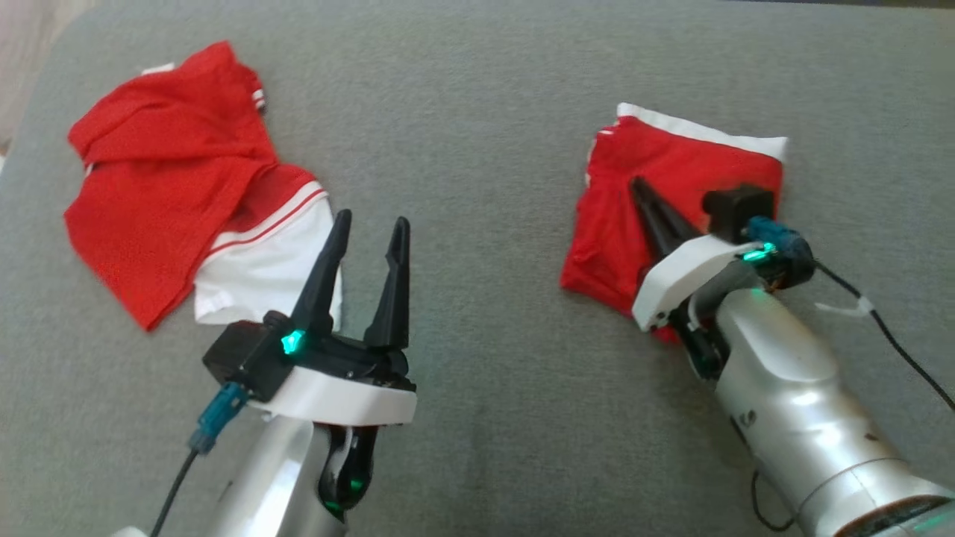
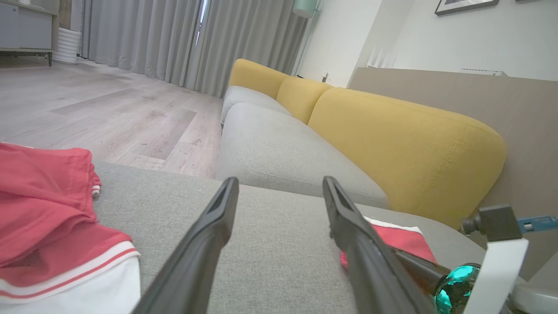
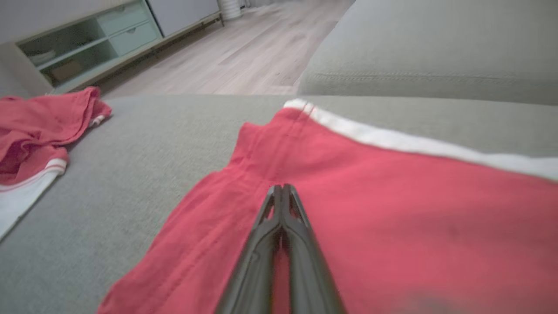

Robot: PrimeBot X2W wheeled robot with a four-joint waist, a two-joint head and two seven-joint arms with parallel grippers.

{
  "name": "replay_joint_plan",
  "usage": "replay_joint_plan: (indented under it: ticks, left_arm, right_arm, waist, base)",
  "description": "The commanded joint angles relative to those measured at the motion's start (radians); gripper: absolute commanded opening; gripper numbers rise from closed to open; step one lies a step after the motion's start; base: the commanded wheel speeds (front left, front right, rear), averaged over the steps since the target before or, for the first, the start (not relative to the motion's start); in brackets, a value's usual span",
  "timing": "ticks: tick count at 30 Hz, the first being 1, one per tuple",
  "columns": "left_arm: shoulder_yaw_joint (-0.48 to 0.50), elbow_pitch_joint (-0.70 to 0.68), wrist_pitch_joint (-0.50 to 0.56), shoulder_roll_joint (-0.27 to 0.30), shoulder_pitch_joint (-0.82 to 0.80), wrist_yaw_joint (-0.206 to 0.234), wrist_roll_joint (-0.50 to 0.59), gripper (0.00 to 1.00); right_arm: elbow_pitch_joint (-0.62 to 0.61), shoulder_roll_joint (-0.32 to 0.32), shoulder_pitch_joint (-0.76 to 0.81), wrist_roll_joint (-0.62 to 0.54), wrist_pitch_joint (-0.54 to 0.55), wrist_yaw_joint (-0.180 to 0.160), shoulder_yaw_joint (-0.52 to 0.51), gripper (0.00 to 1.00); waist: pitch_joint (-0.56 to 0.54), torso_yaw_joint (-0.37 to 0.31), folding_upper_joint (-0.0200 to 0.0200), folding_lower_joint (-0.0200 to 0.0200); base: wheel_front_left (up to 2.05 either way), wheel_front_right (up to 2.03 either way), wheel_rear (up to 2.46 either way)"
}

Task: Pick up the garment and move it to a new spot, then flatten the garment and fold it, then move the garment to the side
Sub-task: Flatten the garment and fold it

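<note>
Folding looks finished on your right: the small red fabric garment with a white band (image 1: 612,224) is lying as a neat rectangle on the grey upholstered cushion (image 1: 477,112). Your right end effector (image 1: 638,183) is sitting on it, fingers pressed together. Your left end effector (image 1: 371,220) is hovering wide apart beside a crumpled red-and-white shirt (image 1: 171,194). You are probably still facing the move aside.

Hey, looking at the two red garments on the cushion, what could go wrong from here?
The shut right gripper is down on or just over the folded garment; sliding it could bunch the cloth and spoil the fold. The open left gripper hangs beside the crumpled garment; a sideways move might snag its white hem.
</note>
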Motion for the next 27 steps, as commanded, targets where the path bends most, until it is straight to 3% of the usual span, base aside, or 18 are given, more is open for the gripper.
replay_joint_plan:
  ticks: [1,12,19,21,27]
  left_arm:
    - [0.042,-0.034,-0.005,0.004,-0.015,0.001,0.009,1.00]
    - [0.095,-0.032,-0.005,0.004,0.009,-0.006,0.042,1.00]
    - [0.132,-0.027,-0.005,0.004,0.034,-0.010,0.046,1.00]
    - [0.140,-0.028,-0.005,0.004,0.044,-0.011,0.047,1.00]
    - [0.154,-0.033,-0.005,0.004,0.065,-0.014,0.050,1.00]
  right_arm:
    - [-0.042,0.018,-0.024,-0.019,-0.019,0.007,-0.023,0.00]
    - [-0.505,0.015,0.252,-0.255,-0.021,0.007,-0.388,0.00]
    - [-0.649,0.018,0.395,-0.217,-0.021,0.007,-0.432,0.00]
    - [-0.680,0.018,0.427,-0.217,-0.021,0.007,-0.430,1.00]
    - [-0.710,0.018,0.478,-0.202,-0.021,0.007,-0.418,1.00]
  waist:
    - [-0.021,-0.029,0.0000,0.0000]
    - [-0.084,-0.161,0.0000,0.0000]
    - [-0.111,-0.215,0.0000,0.0000]
    - [-0.118,-0.230,0.0000,0.0000]
    - [-0.132,-0.254,0.0000,0.0000]
  base:
    - [0.00,0.00,0.00]
    - [0.00,0.00,0.00]
    - [0.00,0.00,0.00]
    - [0.00,0.00,0.00]
    - [0.00,0.00,0.00]
